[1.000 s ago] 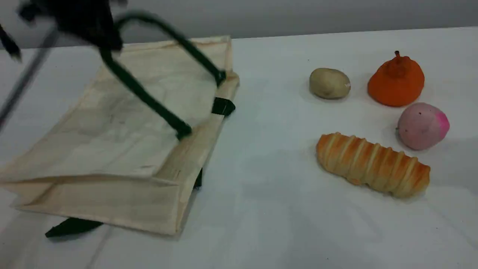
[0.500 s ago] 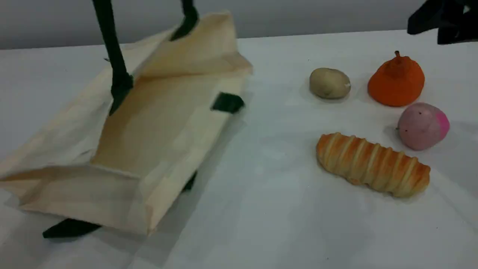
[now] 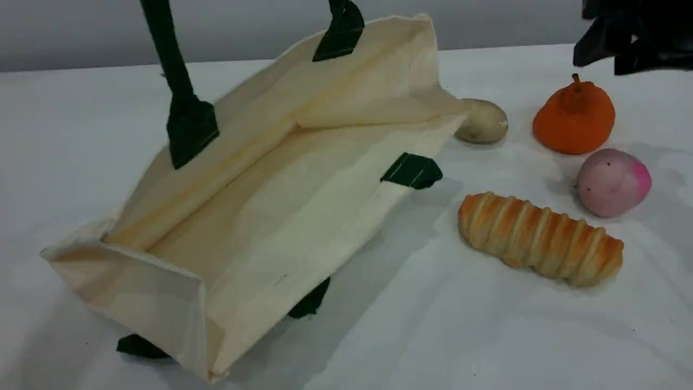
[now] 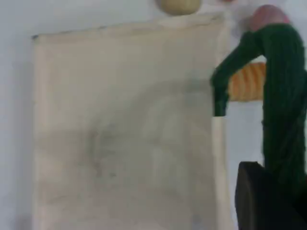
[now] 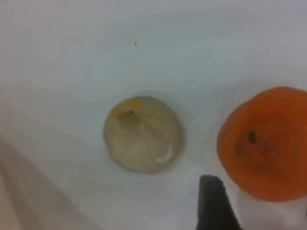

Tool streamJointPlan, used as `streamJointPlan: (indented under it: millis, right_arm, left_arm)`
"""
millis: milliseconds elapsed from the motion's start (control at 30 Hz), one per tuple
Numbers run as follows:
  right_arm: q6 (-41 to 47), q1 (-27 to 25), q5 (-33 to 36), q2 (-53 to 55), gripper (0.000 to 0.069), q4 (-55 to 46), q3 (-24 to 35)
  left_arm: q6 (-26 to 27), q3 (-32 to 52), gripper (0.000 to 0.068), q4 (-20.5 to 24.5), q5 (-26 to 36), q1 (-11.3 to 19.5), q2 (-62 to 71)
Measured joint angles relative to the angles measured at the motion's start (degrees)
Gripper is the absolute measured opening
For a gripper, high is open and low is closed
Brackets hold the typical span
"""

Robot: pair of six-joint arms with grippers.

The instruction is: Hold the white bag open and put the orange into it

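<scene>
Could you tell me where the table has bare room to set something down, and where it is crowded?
The table is bare along the near edge, in front of the white bag and the bread, and also left of the bag. It is crowded on the right, where the potato, orange, pink ball and bread cluster; the bag's corner reaches the potato.

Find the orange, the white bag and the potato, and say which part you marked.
orange (image 3: pixel 574 119): scene view, front of its dome.
white bag (image 3: pixel 303 216): scene view, inner side panel.
potato (image 5: pixel 143 134): right wrist view, top middle.
</scene>
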Motion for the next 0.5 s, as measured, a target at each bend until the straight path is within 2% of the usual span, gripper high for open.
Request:
streamJointPlan:
  millis: [300,500]
  right_arm:
    - [0.1,0.0,-1.2,7.3,0.0392,0.0,-6.3]
    - [0.1,0.0,-4.6,8.4,0.0392,0.0,-8.6]
  left_arm:
    - [0.0,-0.5,0.0068,0.0,1.5,0.0,0.0]
    - [1.7,-1.4,0.0068,-2.1,4.0,0.0,0.0]
